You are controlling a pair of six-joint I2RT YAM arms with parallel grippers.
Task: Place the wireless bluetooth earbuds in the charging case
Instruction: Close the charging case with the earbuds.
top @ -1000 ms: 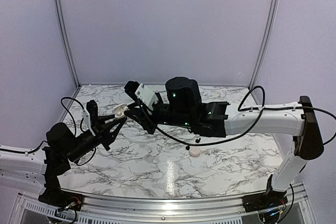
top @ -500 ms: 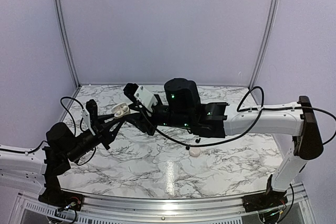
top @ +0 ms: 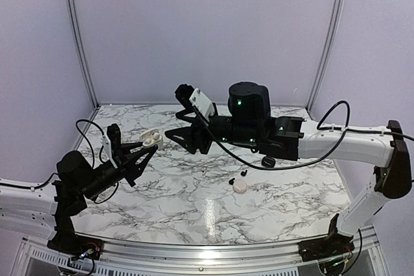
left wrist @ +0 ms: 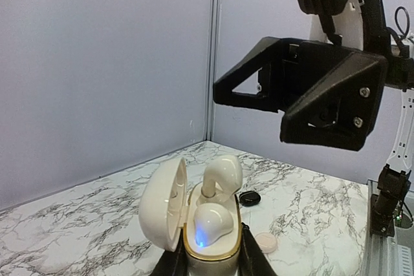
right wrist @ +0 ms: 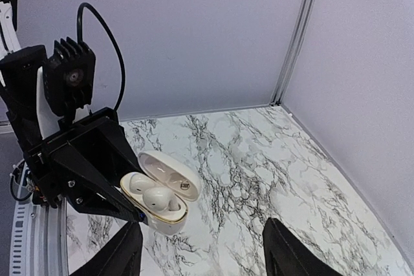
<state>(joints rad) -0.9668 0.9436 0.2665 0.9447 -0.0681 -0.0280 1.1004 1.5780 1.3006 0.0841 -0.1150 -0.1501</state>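
Note:
My left gripper [top: 149,145] is shut on a white charging case [top: 152,138], held above the table with its lid open. In the left wrist view the case [left wrist: 210,250] has its lid [left wrist: 162,205] swung left. One white earbud [left wrist: 212,222] sits in it with a blue glow. A second white earbud [left wrist: 222,172] stands taller behind it. My right gripper [top: 179,140] hangs open just right of the case, apart from it, with nothing between its fingers [right wrist: 292,253]. From the right wrist the case [right wrist: 158,200] shows both buds inside. Two tiny black earbuds [top: 243,173] lie on the table.
A round white case [top: 240,186] and a black case [top: 268,161] lie on the marble table [top: 181,192] under the right arm. From the left wrist the black case [left wrist: 250,198] and white case [left wrist: 266,242] show behind the held case. Walls close off the back and sides.
My right gripper has opened and drawn back to the right, away from the case. A white earbud stays in the case. The left arm has barely moved.

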